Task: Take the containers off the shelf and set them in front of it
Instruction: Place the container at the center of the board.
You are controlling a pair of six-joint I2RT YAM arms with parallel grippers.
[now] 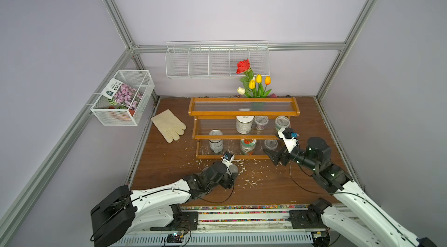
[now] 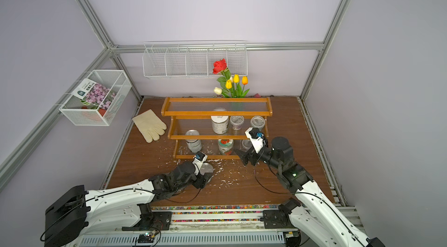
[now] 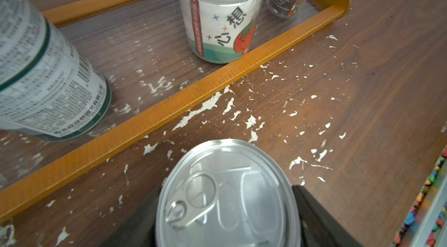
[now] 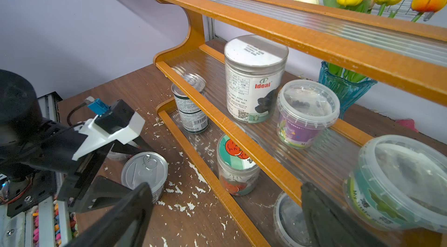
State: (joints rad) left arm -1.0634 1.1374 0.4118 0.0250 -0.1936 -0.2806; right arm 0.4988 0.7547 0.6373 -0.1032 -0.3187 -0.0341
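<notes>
The orange-brown shelf (image 1: 243,113) stands at the back of the table. Its middle tier carries a white-lidded jar (image 1: 244,123) and two clear cups (image 1: 261,122) (image 1: 281,122). On the bottom tier stand a tall silver tin (image 1: 215,140), the red-fruit jar (image 1: 248,146) and a clear cup (image 1: 271,143). My left gripper (image 3: 225,214) is shut on a low silver pull-tab tin (image 3: 227,197), upright above the table just in front of the shelf (image 1: 233,168). My right gripper (image 1: 272,156) is open at the shelf's front right, by the bottom cup (image 4: 287,219).
A cream glove (image 1: 169,125) lies left of the shelf. A vase of flowers (image 1: 254,84) stands behind it. A white wire rack (image 1: 217,62) hangs on the back wall and a mesh basket (image 1: 123,98) on the left wall. White flakes (image 1: 249,180) litter the table.
</notes>
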